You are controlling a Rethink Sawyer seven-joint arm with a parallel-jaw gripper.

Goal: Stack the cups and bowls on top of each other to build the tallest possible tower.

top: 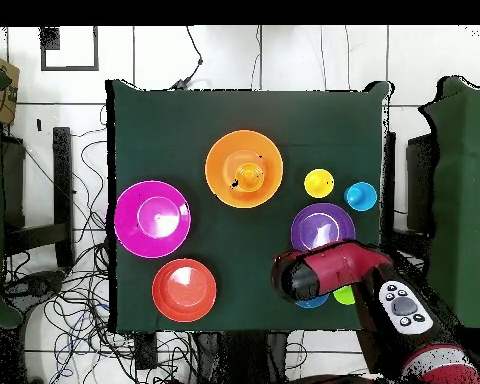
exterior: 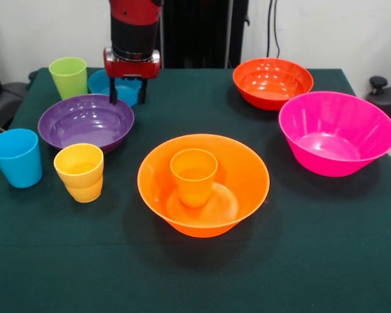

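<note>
Gripper [exterior: 127, 99] hangs with fingers apart, empty, over the small blue bowl [exterior: 104, 81] at the table's [exterior: 195, 274] far side, beside the green cup [exterior: 68, 76] and just behind the purple bowl [exterior: 85, 121]. Orange cup [exterior: 193, 176] stands upright inside the wide orange bowl [exterior: 241, 171] at mid-table. Blue cup [exterior: 16, 157] and yellow cup [exterior: 79, 172] stand near the purple bowl; red-orange bowl [exterior: 272, 83] and pink bowl [exterior: 335, 132] sit well apart on the opposite side.

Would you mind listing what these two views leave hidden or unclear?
- Small blue bowl: front view, partly behind the gripper; overhead view, nearly all under the arm.
- Lime green cup: overhead view, mostly under the arm.
</note>
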